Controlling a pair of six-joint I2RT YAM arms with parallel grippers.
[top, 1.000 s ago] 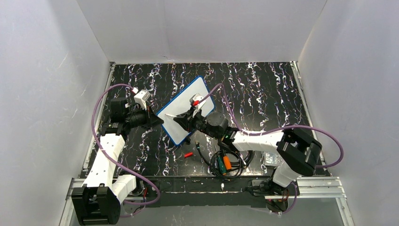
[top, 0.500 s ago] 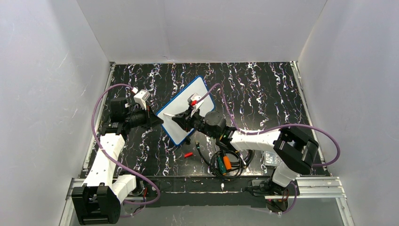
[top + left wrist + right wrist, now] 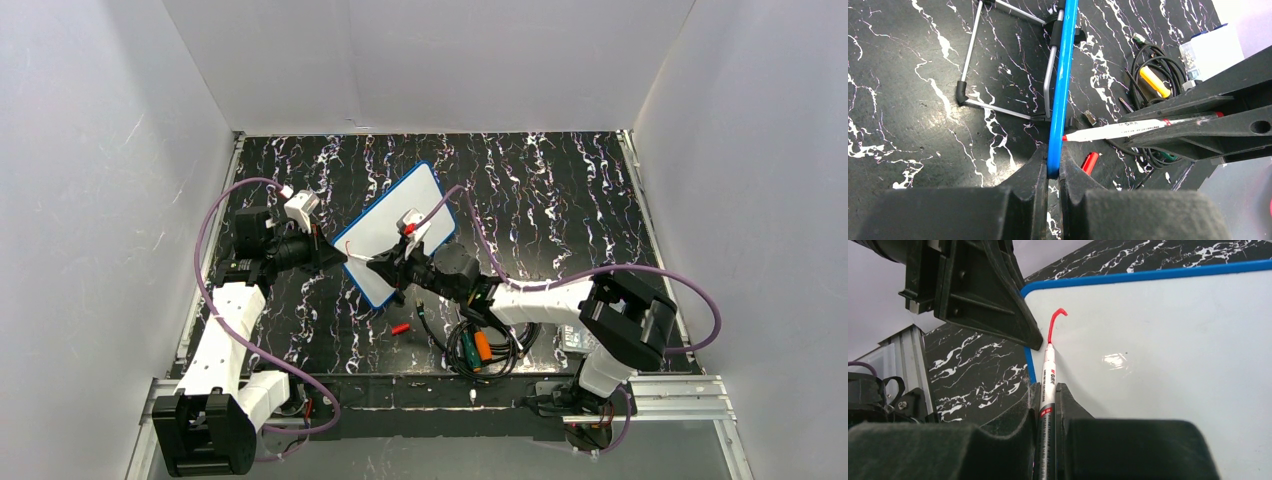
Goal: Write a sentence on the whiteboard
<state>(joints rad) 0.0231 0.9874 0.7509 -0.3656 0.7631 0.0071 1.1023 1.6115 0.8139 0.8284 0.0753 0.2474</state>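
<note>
On the black marbled table [image 3: 560, 200], a bit left of the middle, the whiteboard [image 3: 385, 225] sits turned on a diagonal. It's propped up at a tilt on a thin metal wire stand [image 3: 1048, 75], which you only really catch from the left wrist view. Both arms meet at its near-left end.

The left gripper [image 3: 1053, 162] has its fingers closed right down on the board's blue rim. From that camera the rim runs straight up out of the pinch, edge-on.

The right gripper [image 3: 1048, 390] comes in from the other side, on the white face. Its fingers are clamped tight around a white-barrelled red marker [image 3: 1049, 375] that sticks out forward between them. The marker's tip is touching the board near the rounded corner, just beside the left gripper's finger.

The sentence [image 3: 1055, 322] isn't much yet, just one red line going up from the tip and hooking over at the top. The rest of the face is blank white with a bit of glare on it.

On the table near the board's lower end:
- a small red marker cap [image 3: 401, 328], lying loose
- next to it, a tangle of black cable [image 3: 480, 345] with something orange and something green in it
- a little clear box [image 3: 575, 338] further right, by the right arm; can't make out what's inside
</note>
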